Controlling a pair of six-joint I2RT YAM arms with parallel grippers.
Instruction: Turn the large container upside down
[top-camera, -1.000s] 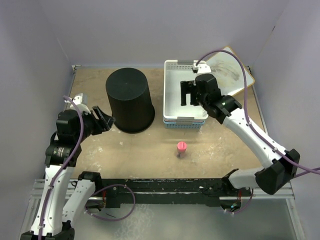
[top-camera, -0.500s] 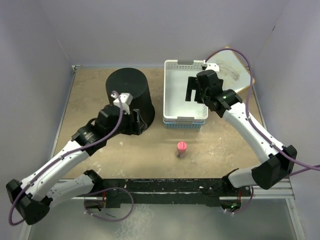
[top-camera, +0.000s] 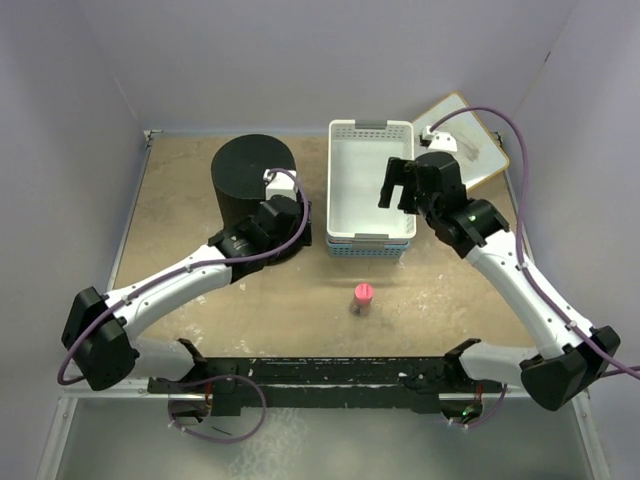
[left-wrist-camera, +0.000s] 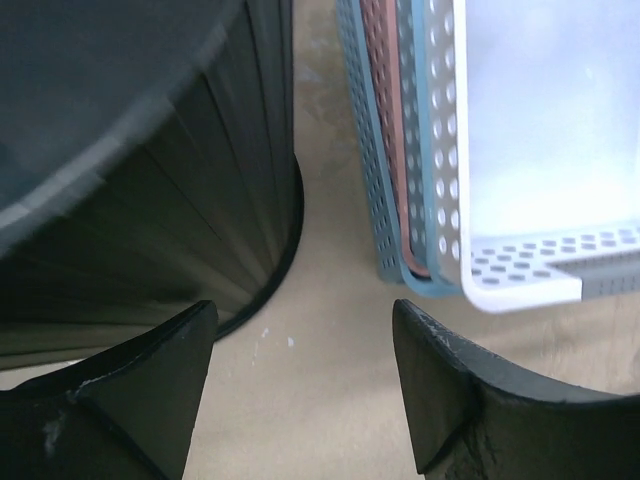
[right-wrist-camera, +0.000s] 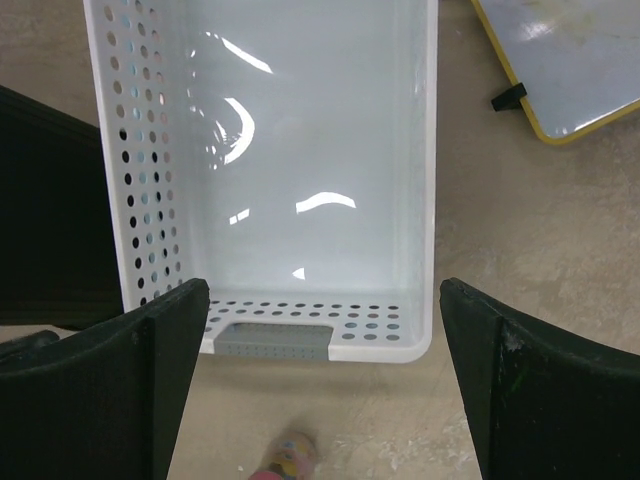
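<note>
Between the parted fingers of the left gripper (left-wrist-camera: 305, 330) lies only bare sandy-brown tabletop (left-wrist-camera: 320, 390); its jaws are released and grasp nothing. Just off its left finger rises the ribbed lower side of the large black round plastic bucket (left-wrist-camera: 130, 200), though whether finger and bucket touch cannot be told. Off its right finger sits a stack of nested rectangular perforated plastic baskets, with a white basket (left-wrist-camera: 540, 150) innermost, a pink basket (left-wrist-camera: 385, 100) around it and a blue basket (left-wrist-camera: 362, 120) outermost. From the top camera, the bucket stands on the far left part of the table, closed narrower end up and wider end down, just beside the basket stack, with the left arm reaching to its near right flank. Over the white basket hangs the right gripper (right-wrist-camera: 322, 295), jaws spread wide and holding nothing. A yellow-framed whiteboard (right-wrist-camera: 570, 60) lies beyond to the right, and a small pink cylinder (top-camera: 364, 296) stands nearer the arm bases.
</note>
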